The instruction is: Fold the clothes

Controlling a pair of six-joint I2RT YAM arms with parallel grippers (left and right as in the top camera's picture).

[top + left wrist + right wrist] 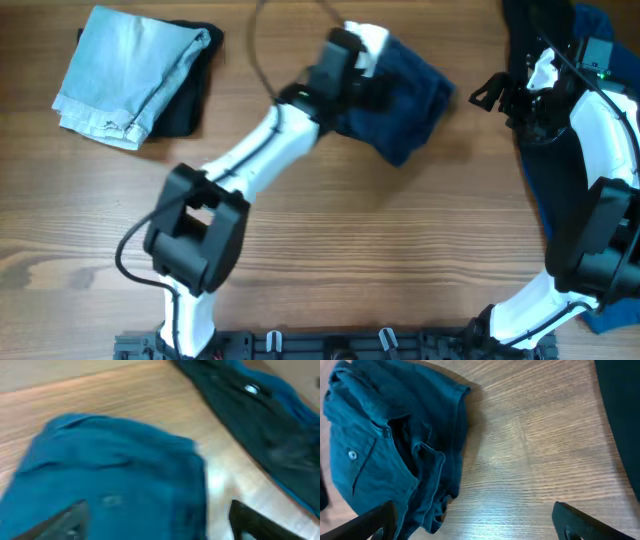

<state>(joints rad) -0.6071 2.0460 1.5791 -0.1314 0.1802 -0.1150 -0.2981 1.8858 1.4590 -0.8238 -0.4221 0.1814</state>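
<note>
The dark navy shorts (412, 108) lie folded into a bundle on the table at the back centre. My left gripper (376, 94) is over their left part; in the left wrist view its fingers (160, 522) are wide apart, open, with the shorts (115, 475) spread beneath them. My right gripper (488, 95) is open and empty just right of the shorts, above bare wood. In the right wrist view its fingers (477, 525) frame the table, with the shorts (390, 445) at the left.
A folded light-blue denim garment (130, 70) lies on a black garment (192, 95) at the back left. A pile of dark and brighter blue clothes (550, 185) runs along the right edge, under the right arm; it also shows in the left wrist view (255, 415).
</note>
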